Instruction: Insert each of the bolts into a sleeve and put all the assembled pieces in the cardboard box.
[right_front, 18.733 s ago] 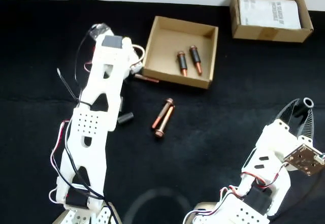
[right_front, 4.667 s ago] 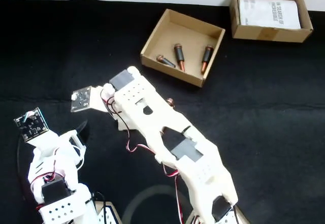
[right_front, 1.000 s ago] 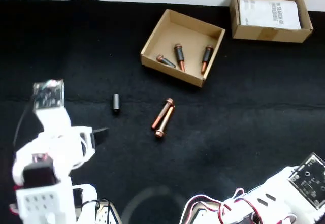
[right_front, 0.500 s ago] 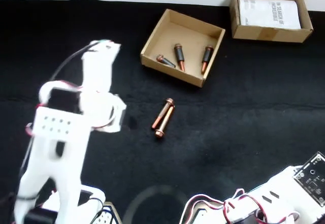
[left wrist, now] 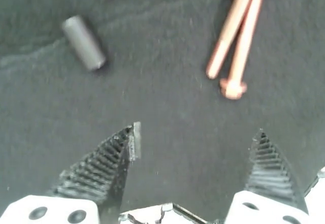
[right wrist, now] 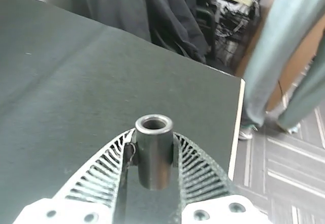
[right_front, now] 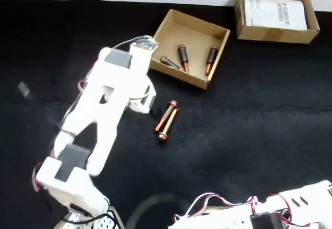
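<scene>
Two copper bolts lie side by side on the black mat, just in front of the cardboard box. Three assembled pieces rest inside that box. My left gripper hovers over the mat beside the bolts. In the left wrist view it stands open, with the bolts ahead on one side and a loose dark sleeve on the other. My right gripper is shut on another dark sleeve, held upright with its bore showing, near the table's edge.
A second cardboard box holding a printed sheet sits at the back right. The right arm's body lies low at the front right corner. Beyond the table edge is the floor, where a person's legs stand.
The left arm has swung from the front left across the mat to the bolts, now covering the loose sleeve in the high view. The right arm has moved farther toward the front right.
</scene>
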